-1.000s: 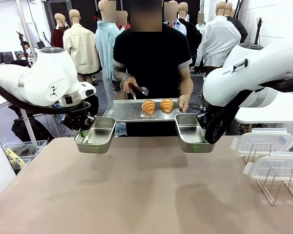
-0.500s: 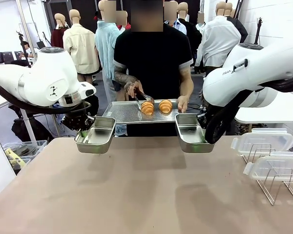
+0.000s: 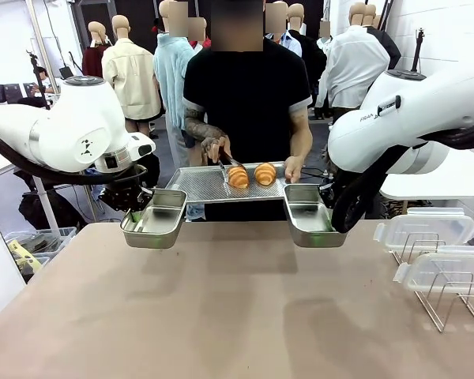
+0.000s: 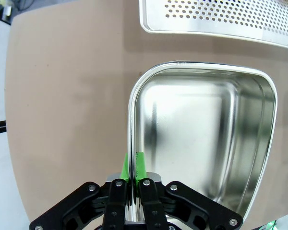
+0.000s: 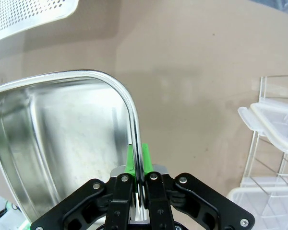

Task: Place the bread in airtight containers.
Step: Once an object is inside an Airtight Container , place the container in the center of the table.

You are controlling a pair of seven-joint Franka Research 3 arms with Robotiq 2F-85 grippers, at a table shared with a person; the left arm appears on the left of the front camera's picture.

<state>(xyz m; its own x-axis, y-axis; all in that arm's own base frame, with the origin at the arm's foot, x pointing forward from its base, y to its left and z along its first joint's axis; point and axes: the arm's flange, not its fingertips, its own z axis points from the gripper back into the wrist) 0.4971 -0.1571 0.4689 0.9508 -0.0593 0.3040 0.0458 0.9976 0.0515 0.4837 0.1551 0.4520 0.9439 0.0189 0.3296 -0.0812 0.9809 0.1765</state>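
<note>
The left jaws are closed tight on the outer rim of the left container (image 3: 155, 219), green pads pinching the thin steel wall, and the right jaws grip the outer rim of the right container (image 3: 307, 216) the same way. Both containers are empty, lidless and held up off the brown surface (image 3: 237, 308), toward its far edge and well apart from each other.

Between and just beyond them, the person holds a perforated tray (image 3: 196, 183). One hand (image 3: 295, 166) grips its right edge. The other hand (image 3: 214, 145) works a pair of tongs (image 3: 223, 163), whose tips are at the left croissant (image 3: 238, 176). The right croissant (image 3: 265, 173) lies just beside it on the tray. Both pieces of bread sit toward the tray's right half, nearer the right container.

At the right edge of the surface, two clear lids (image 3: 423, 230) rest on a wire rack (image 3: 449, 304), well clear of the arms.
</note>
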